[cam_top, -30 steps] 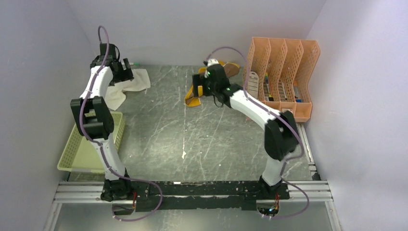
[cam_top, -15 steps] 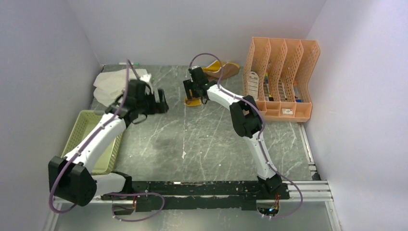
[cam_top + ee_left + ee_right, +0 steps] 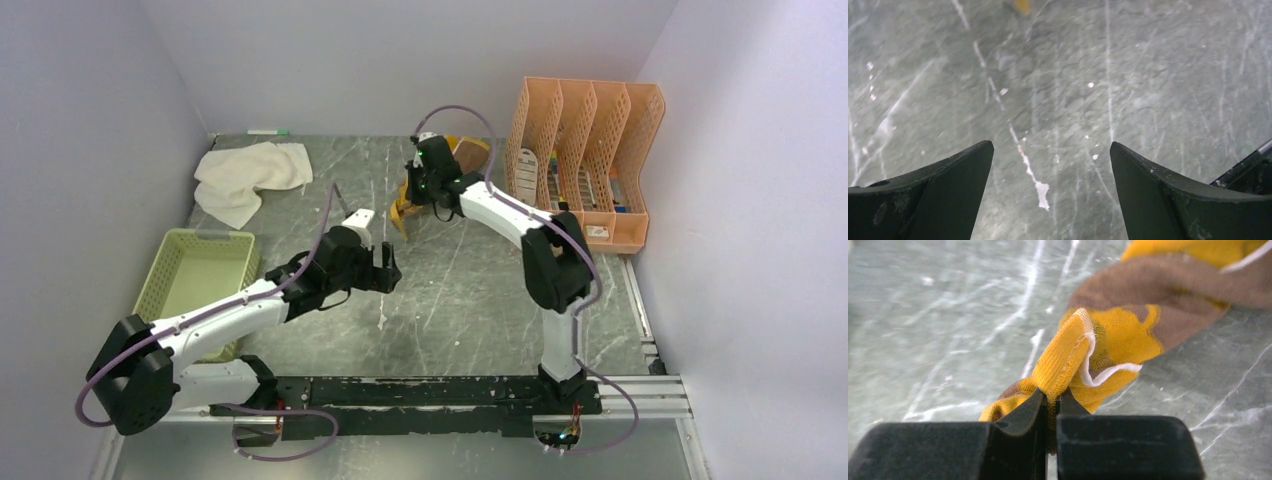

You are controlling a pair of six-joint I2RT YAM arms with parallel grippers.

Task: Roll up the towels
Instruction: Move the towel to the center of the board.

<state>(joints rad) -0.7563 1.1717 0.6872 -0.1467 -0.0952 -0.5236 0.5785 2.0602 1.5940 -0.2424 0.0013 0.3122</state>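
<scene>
My right gripper (image 3: pixel 1050 399) was pinched shut on a yellow edge of the brown towel (image 3: pixel 1168 287). That towel lay bunched at the far side of the table (image 3: pixel 460 300), at about twelve o'clock in the top view. It looked soft, light and floppy, so I judged a corner or hem was the best place to grab. The cream towel (image 3: pixel 250 175) lay crumpled at ten o'clock. My left gripper (image 3: pixel 1050 150) was spread wide, holding nothing, over the table near the middle.
</scene>
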